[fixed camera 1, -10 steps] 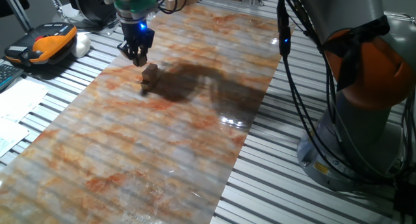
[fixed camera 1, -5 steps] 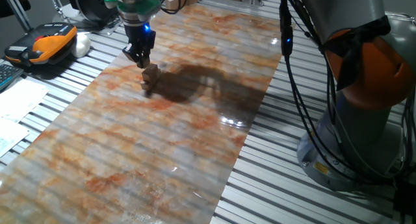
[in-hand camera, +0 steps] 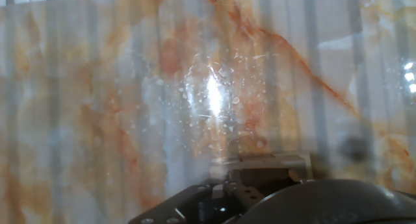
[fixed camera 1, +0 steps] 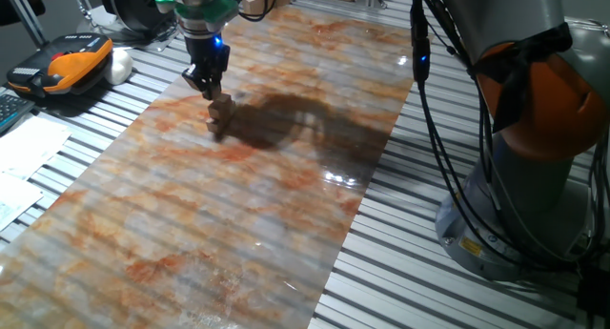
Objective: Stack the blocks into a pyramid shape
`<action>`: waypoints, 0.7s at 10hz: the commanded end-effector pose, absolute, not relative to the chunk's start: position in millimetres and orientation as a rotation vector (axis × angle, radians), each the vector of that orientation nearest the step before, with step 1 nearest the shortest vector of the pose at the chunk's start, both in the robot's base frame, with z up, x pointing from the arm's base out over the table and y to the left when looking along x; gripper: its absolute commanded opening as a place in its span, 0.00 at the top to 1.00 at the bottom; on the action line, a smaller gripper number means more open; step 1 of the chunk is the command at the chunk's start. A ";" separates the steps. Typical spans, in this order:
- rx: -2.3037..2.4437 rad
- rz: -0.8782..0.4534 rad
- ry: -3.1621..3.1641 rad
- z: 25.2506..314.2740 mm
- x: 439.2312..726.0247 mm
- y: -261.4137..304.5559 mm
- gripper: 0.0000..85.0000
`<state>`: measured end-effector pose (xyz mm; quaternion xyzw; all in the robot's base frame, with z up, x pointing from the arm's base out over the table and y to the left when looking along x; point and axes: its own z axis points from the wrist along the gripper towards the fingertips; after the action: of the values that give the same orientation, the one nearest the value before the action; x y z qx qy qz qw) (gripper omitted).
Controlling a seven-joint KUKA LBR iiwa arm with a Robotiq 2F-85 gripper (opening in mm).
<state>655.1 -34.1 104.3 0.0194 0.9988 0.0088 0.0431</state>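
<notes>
The light-brown wooden blocks (fixed camera 1: 219,114) stand in a small pile on the marbled sheet (fixed camera 1: 286,205), at its far left part. The pile is seen end-on, with one level above another. My gripper (fixed camera 1: 210,89) hangs just above and slightly left of the top block (fixed camera 1: 222,103), fingers pointing down and close together. They hold a block. The hand view shows the marbled sheet (in-hand camera: 195,87) and the dark hand body (in-hand camera: 312,204); a block shows at the fingers.
An orange and black tool (fixed camera 1: 71,64) and a white object (fixed camera 1: 119,67) lie on the slatted table at the far left. Papers (fixed camera 1: 29,148) lie at the left edge. The arm's base (fixed camera 1: 534,176) and cables (fixed camera 1: 429,100) stand at the right.
The gripper has moved a little right and down toward the top of the pile, and its hand has turned. The blocks in the pile have not moved.
</notes>
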 end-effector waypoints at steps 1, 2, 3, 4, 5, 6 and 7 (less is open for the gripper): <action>0.054 0.023 3.051 101.2 654.9 -36.1 1.00; 0.047 0.024 3.048 98.1 655.1 -37.9 1.00; 0.037 0.031 3.048 96.0 654.9 -40.1 1.00; 0.037 0.033 3.048 95.4 654.4 -40.8 1.00; 0.035 0.031 3.049 95.3 654.2 -41.2 1.00; 0.035 0.031 3.049 94.7 653.8 -41.7 1.00; 0.038 0.029 3.051 94.2 653.8 -41.7 1.00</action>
<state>653.8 -41.7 94.2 0.0123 0.9989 0.0095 0.0453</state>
